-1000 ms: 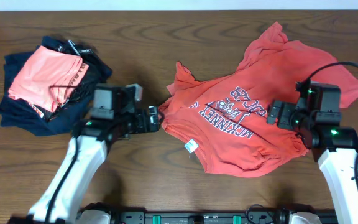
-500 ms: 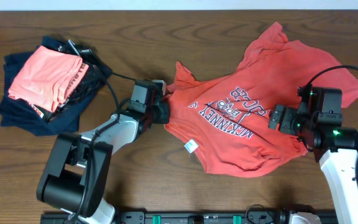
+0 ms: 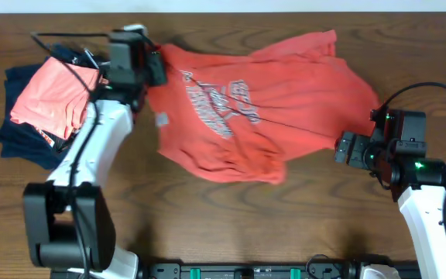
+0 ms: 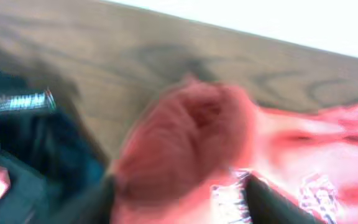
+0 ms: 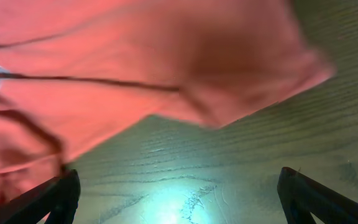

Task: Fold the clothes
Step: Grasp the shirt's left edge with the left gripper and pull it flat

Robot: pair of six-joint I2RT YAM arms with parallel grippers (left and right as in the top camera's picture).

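The red-orange T-shirt [image 3: 269,101] lies stretched across the far half of the worktop [image 3: 207,225], lettering up, rumpled along its near edge and with one corner reaching toward the right arm; its left end is bunched at the left pincer [image 3: 152,70], which sits at the far left just beside the pile of other garments, the salmon-pink garment [image 3: 53,97] on top of the navy one [image 3: 22,139]; the left wrist view is blurred and shows a wad of red cloth between the dark fingers, so I cannot tell whether that pincer is clamped on the shirt or letting it go; the right pincer [image 3: 345,147] stands wide apart and empty over bare wood, the shirt's edge just ahead of it in its own view; the step in hand looks to be spreading the shirt flat before any fold; to do it well, the left end should be set down short of the pile so the two do not tangle; the right pincer would best take the nearest corner low against the wood, pinching one layer only, and draw it gently away from the left so the wrinkles pull out; both ends ought to be laid down square, sleeves out, before the first fold is attempted.
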